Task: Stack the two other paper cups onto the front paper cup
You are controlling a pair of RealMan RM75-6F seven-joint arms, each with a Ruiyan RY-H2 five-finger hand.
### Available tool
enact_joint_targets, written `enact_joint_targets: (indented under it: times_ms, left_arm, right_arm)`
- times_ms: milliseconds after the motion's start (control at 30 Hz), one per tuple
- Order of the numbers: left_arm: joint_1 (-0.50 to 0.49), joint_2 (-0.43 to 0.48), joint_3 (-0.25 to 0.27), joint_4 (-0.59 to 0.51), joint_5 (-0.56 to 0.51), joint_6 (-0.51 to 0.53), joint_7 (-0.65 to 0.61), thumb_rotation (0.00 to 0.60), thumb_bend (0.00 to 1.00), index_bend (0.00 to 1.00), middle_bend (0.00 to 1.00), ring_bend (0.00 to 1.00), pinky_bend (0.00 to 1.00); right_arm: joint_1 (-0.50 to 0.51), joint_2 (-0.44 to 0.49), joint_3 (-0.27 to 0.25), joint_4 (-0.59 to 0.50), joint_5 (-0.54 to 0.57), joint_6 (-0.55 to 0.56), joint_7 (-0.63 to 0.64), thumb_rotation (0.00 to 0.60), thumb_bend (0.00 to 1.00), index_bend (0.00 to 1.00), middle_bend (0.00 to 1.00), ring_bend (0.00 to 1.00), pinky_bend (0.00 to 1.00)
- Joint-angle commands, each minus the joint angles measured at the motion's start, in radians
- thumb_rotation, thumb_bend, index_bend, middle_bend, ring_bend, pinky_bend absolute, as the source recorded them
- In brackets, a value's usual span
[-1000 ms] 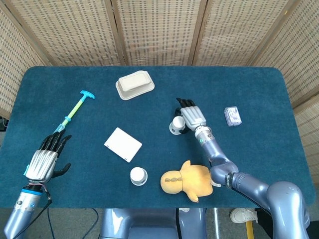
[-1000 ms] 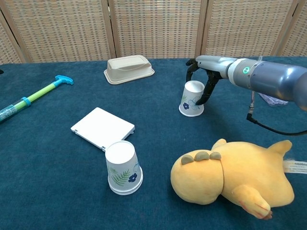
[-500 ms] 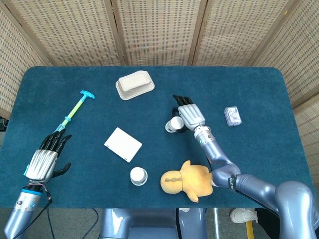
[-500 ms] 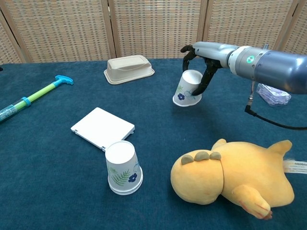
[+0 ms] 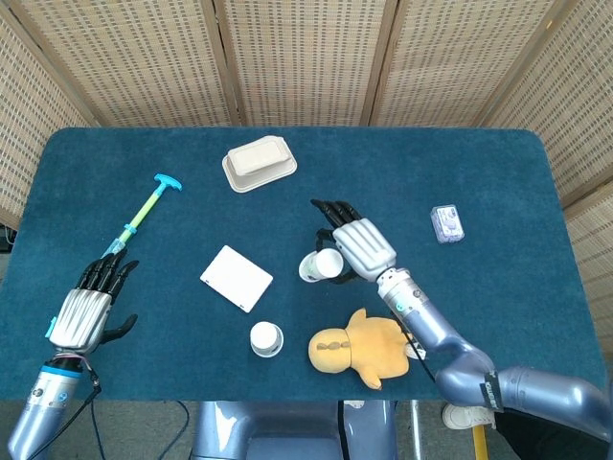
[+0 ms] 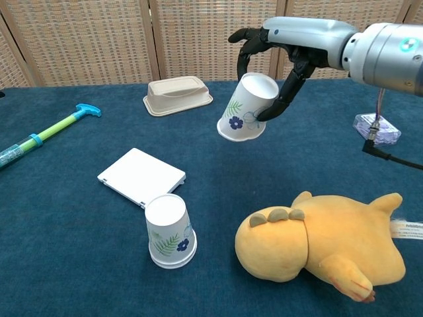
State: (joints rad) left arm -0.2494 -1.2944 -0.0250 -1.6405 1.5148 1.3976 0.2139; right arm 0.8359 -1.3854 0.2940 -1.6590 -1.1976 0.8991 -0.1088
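The right hand (image 6: 277,49) grips a paper cup (image 6: 245,108) from above, dark fingers (image 6: 289,86) wrapped around its closed end, and holds it in the air clear of the table (image 6: 79,264). The cup is upside down and tilted, its open rim pointing down and to the left in the chest view. In the head view the same hand (image 5: 356,245) and cup (image 5: 320,265) sit near the middle of the table, above and to the right of the front cup.

The front cup (image 6: 169,230) stands upside down on the blue cloth near the table's front edge, apart from the lifted one; the head view shows it (image 5: 265,338) just left of a yellow plush toy (image 5: 362,348). Only these two cups can be seen. The plush toy (image 6: 317,244) lies on its side at the front right.

The left hand (image 5: 88,309) rests at the front left corner, fingers spread and grasping nothing.

A flat white box (image 6: 141,176) lies just behind the front cup. Farther back sits a beige lidded container (image 6: 177,94), and a green and blue stick (image 6: 49,134) lies at the left. A small clear packet (image 5: 446,223) lies at the right.
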Motion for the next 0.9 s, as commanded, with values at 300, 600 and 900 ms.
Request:
enact_joint_targets:
  times_ms: [300, 600, 900]
  left_arm:
    - [0.009, 0.001, 0.008, -0.009, 0.025, 0.013, 0.009, 0.600, 0.30, 0.10, 0.00, 0.00, 0.08]
    - [0.008, -0.001, 0.003, -0.006, 0.017, 0.006, 0.011, 0.600, 0.30, 0.10, 0.00, 0.00, 0.08]
    - [0.006, -0.006, 0.002, -0.003, 0.013, -0.005, 0.019, 0.600, 0.30, 0.10, 0.00, 0.00, 0.08]
  right_arm:
    - [-0.031, 0.082, -0.086, -0.088, -0.251, -0.023, 0.295, 0.600, 0.22, 0.53, 0.06, 0.00, 0.10]
    - [-0.019, 0.067, -0.118, -0.022, -0.351, -0.006, 0.457, 0.600, 0.22, 0.54, 0.06, 0.00, 0.10]
    - [-0.013, 0.030, -0.136, -0.005, -0.384, 0.035, 0.489, 0.600, 0.22, 0.54, 0.06, 0.00, 0.10]
